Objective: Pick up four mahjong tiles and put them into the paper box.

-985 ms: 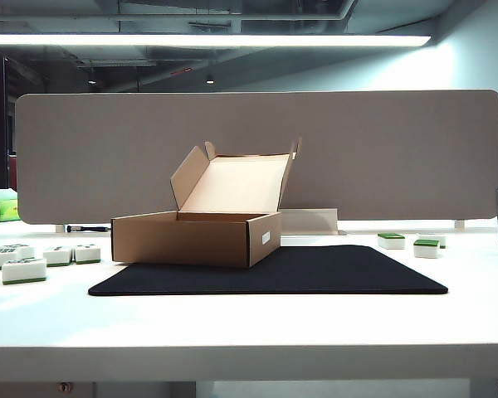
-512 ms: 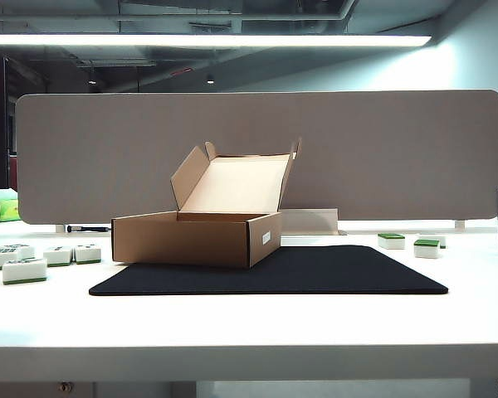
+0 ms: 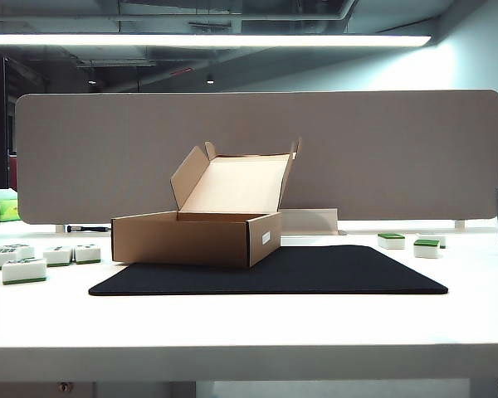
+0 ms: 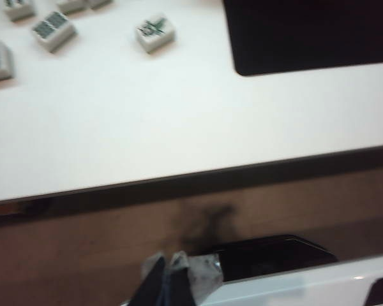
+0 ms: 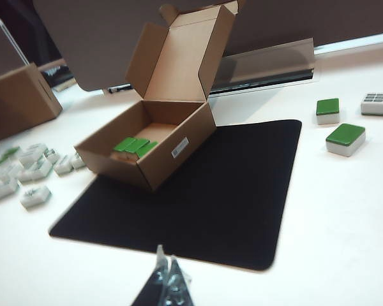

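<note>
Nearest to us, our left gripper [image 4: 169, 275] hangs off the front edge of the table [image 4: 179, 121] over the floor, jaws pinched together on nothing, and our right gripper [image 5: 168, 275] hovers well above the table before the black mat [image 5: 198, 197], fingers likewise together and empty. Beyond the mat's near edge stands the paper box [image 5: 150, 150], lid flap raised, with green-topped mahjong tiles [image 5: 135, 145] lying close together on its floor near the front wall; we count at least three green tops, and the wall may hide more, so we cannot tell whether all four are in. We judge the placing done or nearly so, and the sound course now is to keep both arms drawn back, clear of the flap, and check the count before reaching again. Farther right lie two green-topped tiles [image 5: 345, 137] and one face-up tile [image 5: 378, 102]; left of the box is a cluster of face-up tiles [image 5: 32, 169], too crowded to number.
</note>
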Tool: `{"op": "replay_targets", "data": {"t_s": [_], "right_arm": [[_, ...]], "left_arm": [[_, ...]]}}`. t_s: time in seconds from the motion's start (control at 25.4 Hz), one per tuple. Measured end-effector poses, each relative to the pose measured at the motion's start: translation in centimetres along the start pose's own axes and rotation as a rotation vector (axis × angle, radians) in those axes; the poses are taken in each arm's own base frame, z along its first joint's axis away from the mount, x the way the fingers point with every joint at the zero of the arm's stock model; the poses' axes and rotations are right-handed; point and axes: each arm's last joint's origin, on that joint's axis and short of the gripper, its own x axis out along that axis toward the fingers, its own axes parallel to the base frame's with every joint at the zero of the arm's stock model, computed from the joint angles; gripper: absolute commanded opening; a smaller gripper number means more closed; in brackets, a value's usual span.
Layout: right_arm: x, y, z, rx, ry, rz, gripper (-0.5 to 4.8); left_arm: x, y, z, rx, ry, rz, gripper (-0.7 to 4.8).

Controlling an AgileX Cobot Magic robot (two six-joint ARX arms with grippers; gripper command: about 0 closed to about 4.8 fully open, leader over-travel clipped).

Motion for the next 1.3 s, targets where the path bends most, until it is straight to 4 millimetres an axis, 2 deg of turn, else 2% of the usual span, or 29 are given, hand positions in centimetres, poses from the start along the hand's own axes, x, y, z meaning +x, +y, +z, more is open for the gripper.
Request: {"op": "replay_targets", "data": {"t_s": [0.16,0.28,0.47,0.55,0.67,0.87,1.06,1.3], "right_arm": [[0.6,-0.5,-0.7,0.05,-0.027,0.008,-0.01],[1.0,-1.0,-1.6,0.064,-0.013,0.004,-0.01],[1.6,-1.8,-3.3,0.091,0.038,-0.014,-0.01],[1.9,-2.2,-4.3,0.101,0.057,-0.023,-0.01],[2.2,-2.7,-5.1,0.098,0.067,-0.062,-0.01],[2.2,-2.8,-5.2,0.058,0.058,-0.076,-0.01],[2.2,-2.8,-5.2,0.052,0.057,-0.08,-0.01],[2.2,-2.8,-5.2,0.052,0.057,-0.08,-0.01]], "left_arm": [[0.7,0.0,-0.8,0.015,-0.045,-0.037,-0.06],[2.0,0.0,-0.2,0.038,-0.153,-0.04,-0.06],[5.2,0.1,1.2,0.05,-0.318,-0.045,-0.06],[7.7,0.3,1.3,0.054,-0.372,-0.046,-0.06],[12.5,0.6,-0.2,-0.003,-0.38,-0.058,-0.06],[16.6,1.0,-2.8,-0.101,-0.329,-0.07,-0.06],[19.4,1.3,-5.6,-0.139,-0.236,-0.045,-0.06],[20.8,1.5,-7.4,-0.147,-0.175,-0.031,-0.06]]}}
